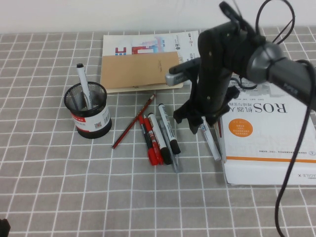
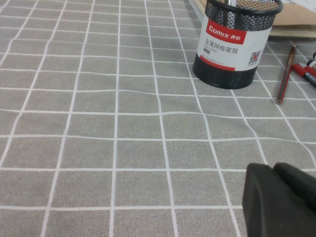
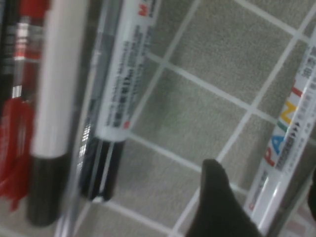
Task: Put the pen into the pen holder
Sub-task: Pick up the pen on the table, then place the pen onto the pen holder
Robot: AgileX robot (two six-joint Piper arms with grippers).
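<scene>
The right hand point(image 1: 203, 122) hangs low over the surface point(image 1: 49, 187) with its fingers spread apart, one on either side of the pen point(image 1: 211, 140), not yet closed on it. In the high view the pen lies just at the hand's 5 o'clock, its long axis running from 11 to 5 o'clock beside the edge of a white book point(image 1: 276, 143). The right arm is far nearer; the left hand point(image 2: 281, 202) is parked low at the near left, and it is shut on nothing. The pen holder point(image 1: 88, 109) stands well apart at the hand's 9 o'clock, already holding one marker point(image 1: 83, 84). At 8 o'clock lies a cluster: two black-capped markers point(image 1: 165, 131), two red pens point(image 1: 150, 140) and one red pencil point(image 1: 132, 122). A brown envelope point(image 1: 140, 71) lies at 11 o'clock.
</scene>
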